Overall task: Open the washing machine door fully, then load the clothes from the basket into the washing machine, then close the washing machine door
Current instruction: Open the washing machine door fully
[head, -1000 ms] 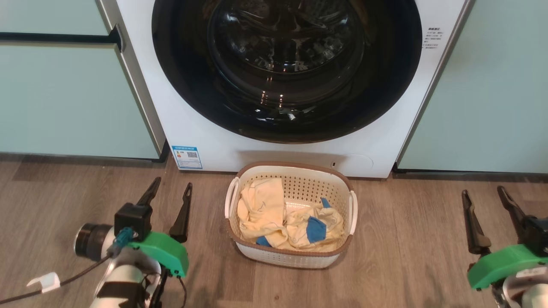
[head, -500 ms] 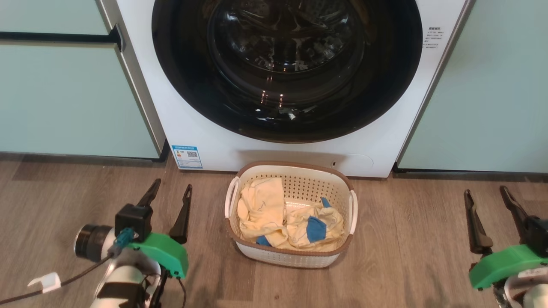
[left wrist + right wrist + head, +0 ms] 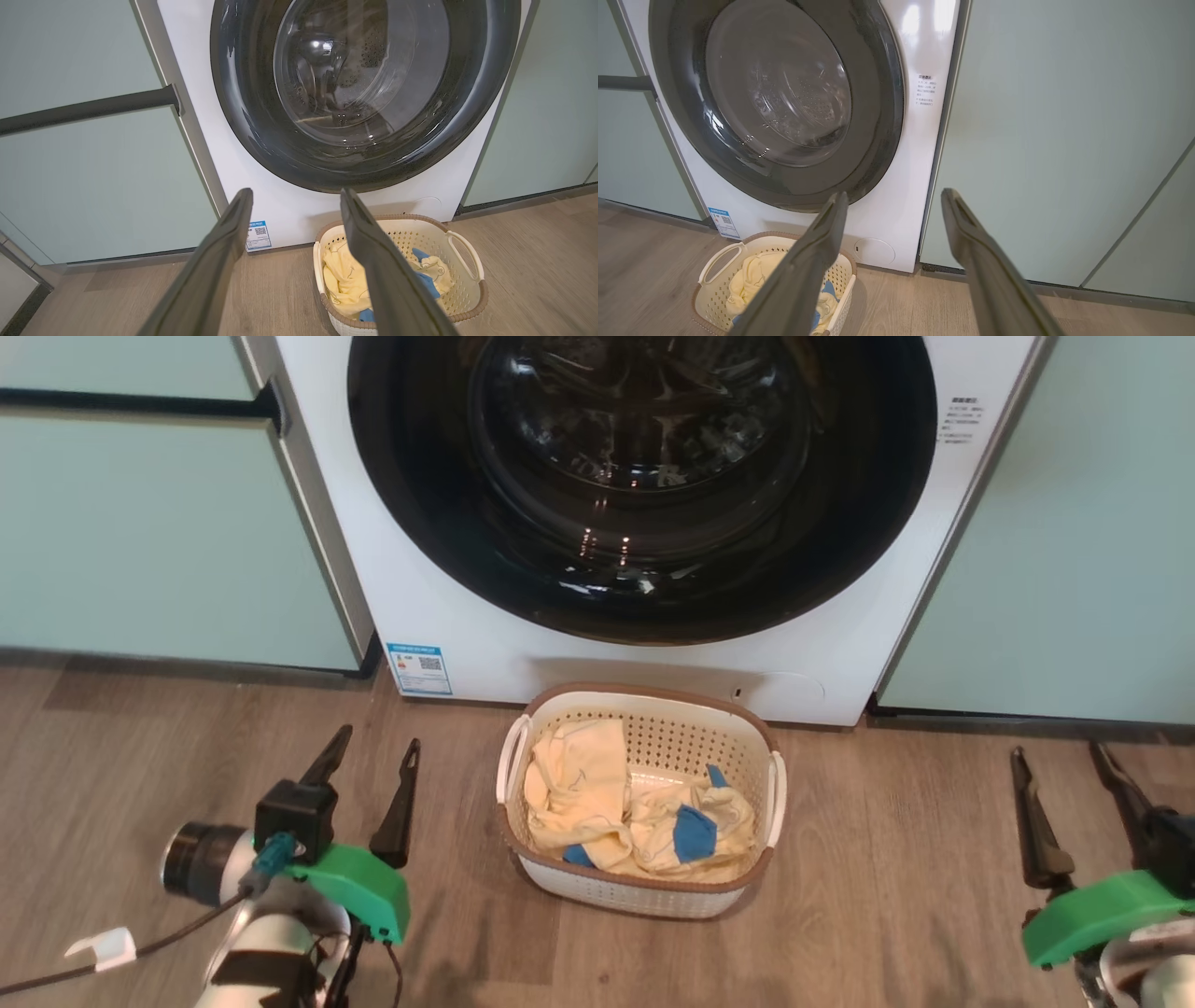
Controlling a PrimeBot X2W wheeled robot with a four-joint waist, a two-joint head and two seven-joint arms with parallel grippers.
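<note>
The washing machine (image 3: 485,653) stands white at the back. Its door (image 3: 411,523), round with a glossy black rim and a glass centre, lies shut against the front. On the floor just before it sits the cream basket (image 3: 761,728) with pale yellow and blue clothes (image 3: 597,793) inside. Left of the basket, my left gripper (image 3: 375,742) is open and empty. Far right of it, my right gripper (image 3: 1057,753) is open too. The left wrist view looks between the open left gripper (image 3: 296,192) at the door (image 3: 364,93) and basket (image 3: 467,261). The right gripper (image 3: 895,193) frames the door's right edge (image 3: 892,116).
Pale green cabinet panels flank the machine on the left (image 3: 168,541) and right (image 3: 1074,569). A dark bar handle (image 3: 131,401) crosses the left one. Wood floor (image 3: 887,859) spreads around the basket. A blue sticker (image 3: 419,668) sits low on the machine's front.
The whole head view has shifted slightly, so the camera moved. The door, basket and clothes keep their places, but both open grippers have moved.
</note>
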